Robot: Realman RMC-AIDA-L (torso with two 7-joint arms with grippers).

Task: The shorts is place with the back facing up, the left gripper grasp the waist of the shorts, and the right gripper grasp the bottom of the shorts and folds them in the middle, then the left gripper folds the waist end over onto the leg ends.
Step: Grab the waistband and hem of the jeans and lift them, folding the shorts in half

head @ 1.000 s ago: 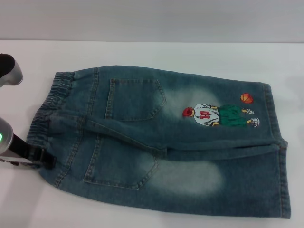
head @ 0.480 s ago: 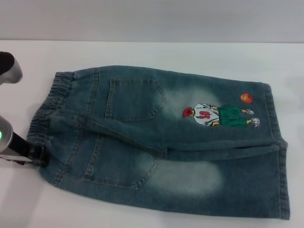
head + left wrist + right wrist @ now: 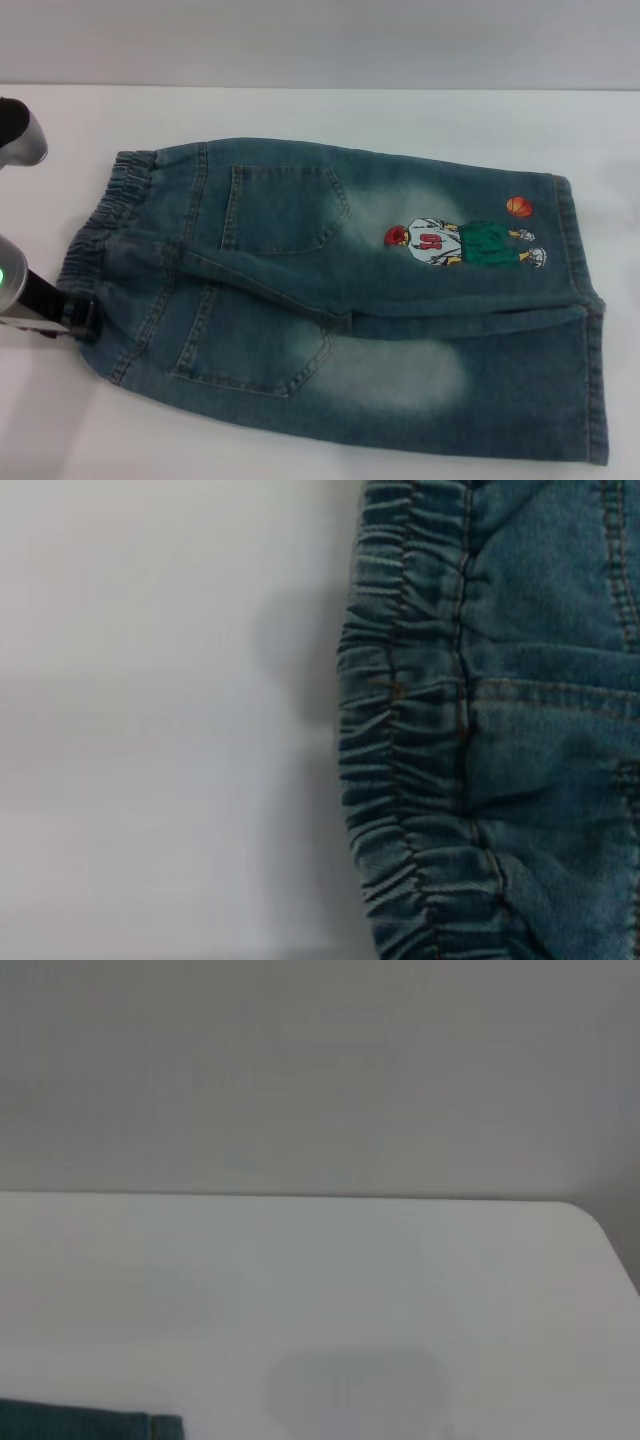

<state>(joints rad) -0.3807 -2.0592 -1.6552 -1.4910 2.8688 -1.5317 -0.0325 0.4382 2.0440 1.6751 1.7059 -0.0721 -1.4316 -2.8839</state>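
White table (image 3: 300, 110), plain grey wall behind. Denim shorts (image 3: 340, 300) lie flat, back up, both rear pockets showing, cartoon patch (image 3: 465, 243) on the far leg. Elastic waist (image 3: 95, 235) points to robot's left, leg hems (image 3: 585, 310) to its right. Near leg overlaps the far one a bit along the crotch seam; otherwise spread, no fold in the fabric yet.

Left hand (image 3: 85, 318) sits at the near corner of the waistband, touching or just on the edge of the cloth. Can't tell from head view if it's open or clamped: the tip is a dark blob against denim. Left wrist cam looks straight down on the gathered waistband (image 3: 400, 770) w/ bare table beside it, own fingers not in frame.

Right hand: not visible in head view. Right wrist cam shows mostly table and wall, only a sliver of denim hem (image 3: 90, 1425) at frame edge, so I'd guess it's off to the side, well apart from the leg ends.

Progress, my read: very early. Layout is ok, left grasp at waist is being set up at best, right grasp on hems not started. Both folds (lengthwise, then waist over legs) remain.
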